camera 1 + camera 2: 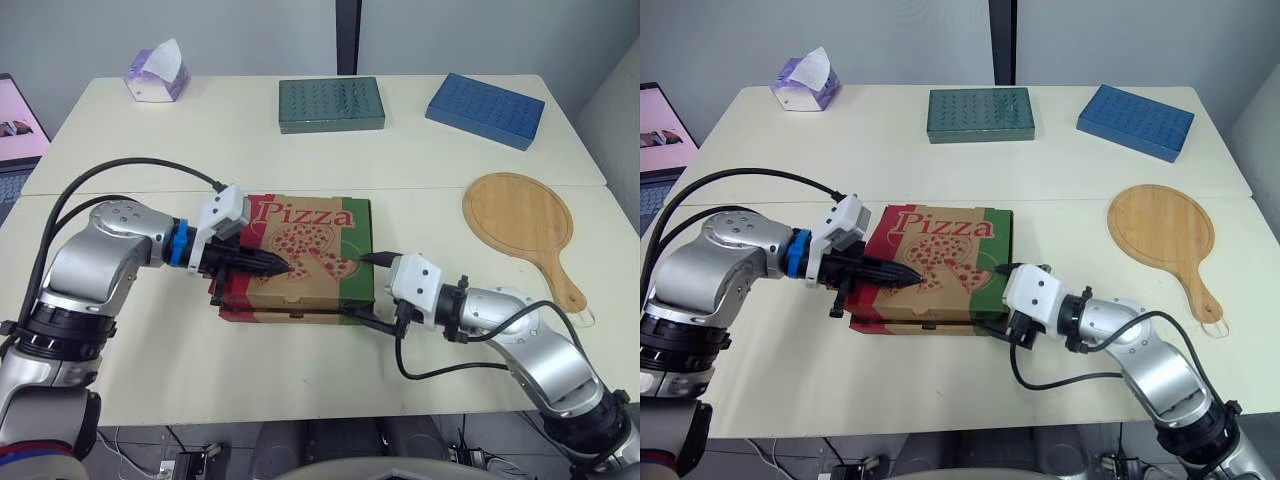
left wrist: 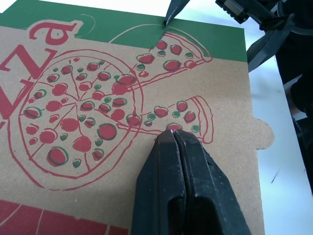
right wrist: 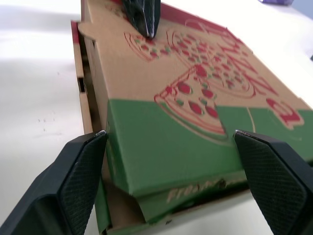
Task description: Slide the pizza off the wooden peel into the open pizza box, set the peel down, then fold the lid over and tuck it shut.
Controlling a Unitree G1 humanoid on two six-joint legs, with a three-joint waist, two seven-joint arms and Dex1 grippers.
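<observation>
Under the pizza box: a cream table, two tops butted together. Pizza box near the robot's edge, lid folded down over the base, printed face up, green stripe at the right end. Gapes a little from the base at that end's near corner, as seen from the right wrist.

Right of the pizza box, well apart: the wooden peel, flat on the table, round blade away from the robot, handle toward it.

Behind the pizza box, well apart: a green studded slab. Behind and to the right: a blue studded slab. Behind and to the left: a purple tissue box.

Reaching in from the pizza box's left side: the left gripper, fingers pressed together, tips down on the lid beside the printed slices.

At the pizza box's right end: the right gripper, fingers spread wide, straddling the green end and pinching nothing. Cannot tell whether either finger touches the cardboard.
</observation>
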